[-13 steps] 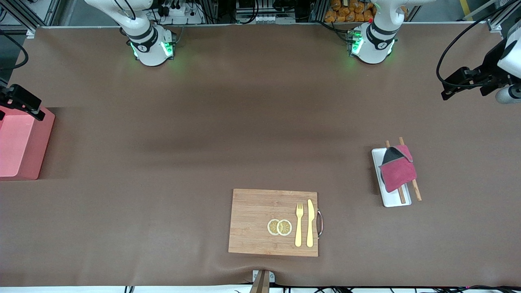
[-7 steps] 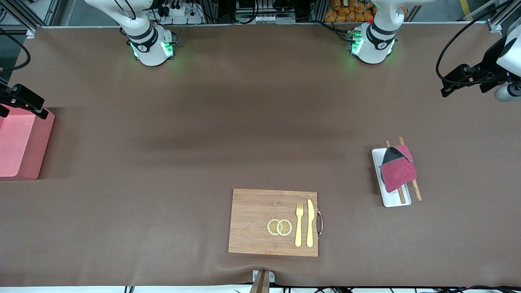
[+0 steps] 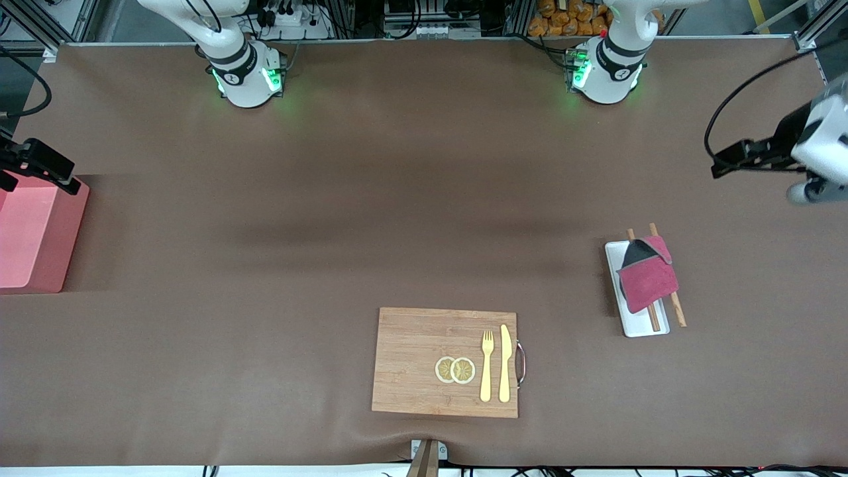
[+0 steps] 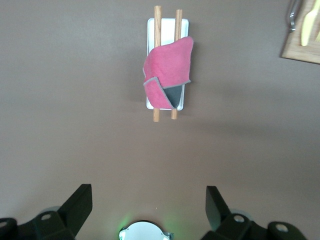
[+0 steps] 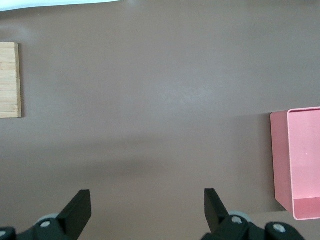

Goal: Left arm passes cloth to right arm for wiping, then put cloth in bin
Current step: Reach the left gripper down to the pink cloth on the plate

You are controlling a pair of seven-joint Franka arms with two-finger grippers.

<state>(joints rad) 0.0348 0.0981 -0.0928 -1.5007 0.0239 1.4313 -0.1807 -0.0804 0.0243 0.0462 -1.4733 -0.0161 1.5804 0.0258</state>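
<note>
The cloth lies well apart from the left gripper, which hangs in the air over bare worktop at the left arm's end. The cloth is nearer to the front camera than the spot under that gripper. It is a small pink-red rag with a grey edge, and one corner is folded over so the dark grey underside shows. It is draped over two thin wooden sticks that lie side by side along a little white tray, a long flat rectangle. The left gripper has its two black fingers spread wide, and it holds nothing and touches nothing. The right gripper is far from the cloth, at the right arm's end of the worktop, up in the air beside the bin. Its black fingers are spread wide too, with nothing between them. The bin is a pink plastic box with smooth straight walls, much bigger than the cloth. The worktop is a flat brown sheet, plain and dull. Near the edge closest to the front camera, about the middle of the worktop, lies a wooden cutting board with a metal handle on the side toward the left arm's end. On the board lie two round lemon slices, touching each other, and just beside them a yellow fork and a yellow knife, side by side.
</note>
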